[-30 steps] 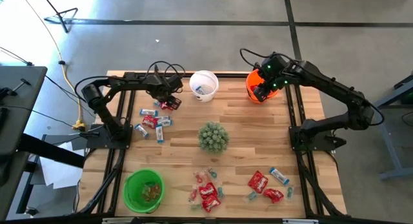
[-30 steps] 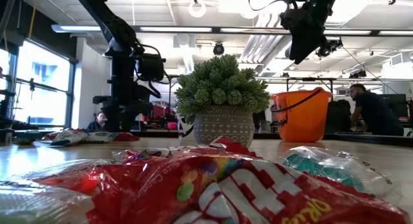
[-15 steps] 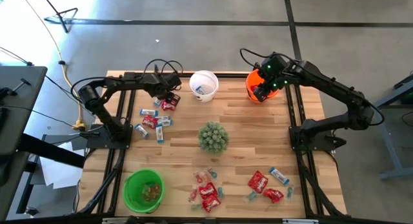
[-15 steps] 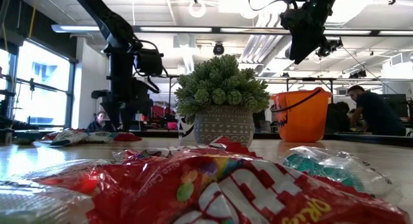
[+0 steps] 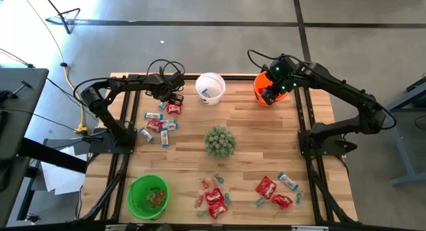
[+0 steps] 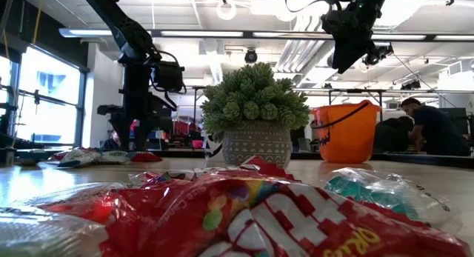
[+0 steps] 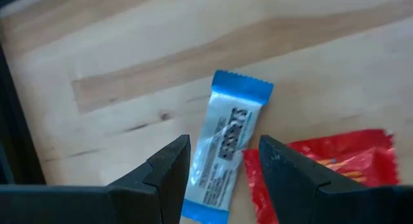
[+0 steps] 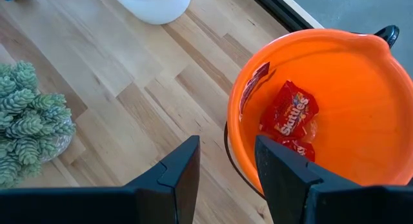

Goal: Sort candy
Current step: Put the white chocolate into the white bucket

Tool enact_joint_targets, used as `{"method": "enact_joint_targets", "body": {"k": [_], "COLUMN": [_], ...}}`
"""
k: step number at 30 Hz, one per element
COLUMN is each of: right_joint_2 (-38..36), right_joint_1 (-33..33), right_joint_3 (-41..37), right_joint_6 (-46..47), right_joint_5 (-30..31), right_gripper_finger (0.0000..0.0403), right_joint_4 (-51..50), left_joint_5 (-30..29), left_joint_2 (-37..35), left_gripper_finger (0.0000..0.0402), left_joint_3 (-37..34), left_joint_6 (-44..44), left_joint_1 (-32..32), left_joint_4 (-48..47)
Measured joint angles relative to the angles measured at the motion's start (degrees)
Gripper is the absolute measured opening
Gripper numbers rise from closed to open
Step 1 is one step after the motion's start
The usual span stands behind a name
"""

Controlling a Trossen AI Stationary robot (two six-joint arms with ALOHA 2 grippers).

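**A:** Candy (image 5: 158,124) is lying all over the light wooden table (image 5: 253,154). How much sorting is done?

**B:** Only a little, I think. The round orange plastic bucket (image 8: 361,88) is holding a few shiny red packets (image 8: 289,117). The white bucket (image 5: 210,88) is holding one bluish piece, and the green bucket (image 5: 148,195) has tiny pieces sitting in the bottom.

**A:** And what is left?

**B:** Lots. One bunch is lying near the left arm, close to the white bucket. Two more bunches, red packets with blue-and-white wrappers mixed in (image 5: 213,196), are sitting along the near edge beside the green bucket. The spiky green plant in its pot (image 5: 219,140) is standing in the middle.

**A:** What is the left gripper (image 7: 222,162) doing?

**B:** It is hanging low over a blue-and-white wrapped bar (image 7: 227,143). Its fingers are spread apart, one on each side of the bar, not pinching it. A red packet (image 7: 326,175) is lying right beside that bar.

**A:** And the right gripper (image 8: 226,162)?

**B:** It is hovering above the rim of the orange bucket. Its fingers are apart and nothing is between them.

**A:** So what is next?

**B:** My guess is the left one is getting ready to pinch the blue bar.
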Motion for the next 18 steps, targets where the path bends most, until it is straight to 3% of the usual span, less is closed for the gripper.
{"method": "enact_joint_targets", "body": {"k": [18], "right_joint_2": [0.0], "right_joint_1": [0.0], "right_joint_3": [0.0], "right_joint_6": [0.0], "right_joint_5": [0.0], "right_gripper_finger": [0.0144], "right_joint_4": [0.0], "left_joint_5": [3.3], "left_joint_2": [6.4], "left_gripper_finger": [0.0171], "left_joint_3": [0.3], "left_joint_6": [-1.7], "left_joint_1": [0.4], "left_joint_4": [-1.0]}}
